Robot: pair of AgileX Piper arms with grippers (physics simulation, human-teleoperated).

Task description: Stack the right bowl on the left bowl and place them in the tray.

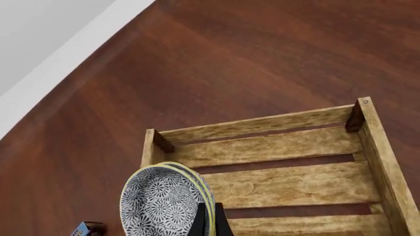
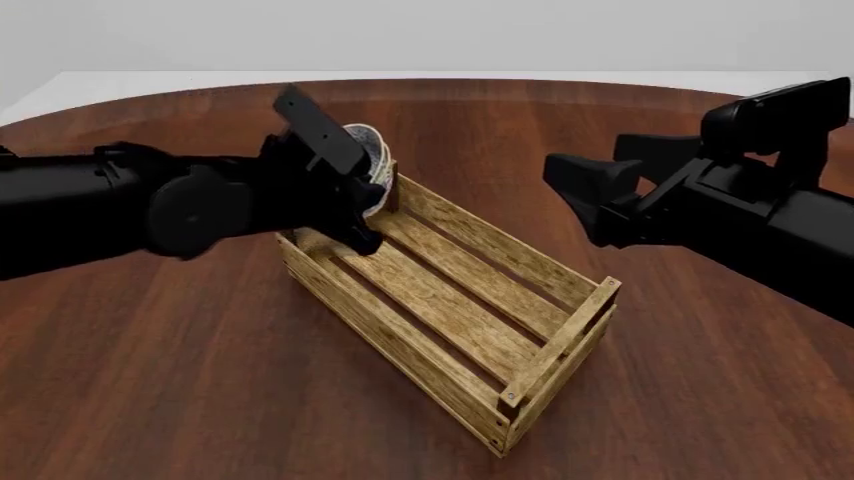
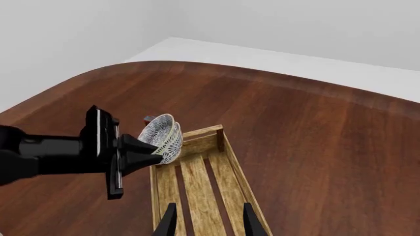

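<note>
Two nested patterned bowls (image 1: 164, 201) with yellow rims are tipped on edge, and my left gripper (image 1: 210, 222) is shut on their rim. In the front view the bowls (image 2: 374, 155) hang over the far left end of the tray (image 2: 561, 330), a long light-wood slatted crate. The left gripper (image 2: 363, 205) reaches in from the left. From the right wrist view, the bowls (image 3: 164, 137) hang just above the tray's (image 3: 244, 184) far end rail. My right gripper (image 3: 210, 221) is open and empty, held above the tray's near end, apart from the bowls. It shows as the right gripper (image 2: 577, 190) in the front view.
A small dark box (image 1: 88, 228) lies on the brown table beyond the tray's far end, also seen as the small dark box (image 3: 149, 119) behind the bowls. The table's rounded far edge (image 3: 196, 61) meets a white floor.
</note>
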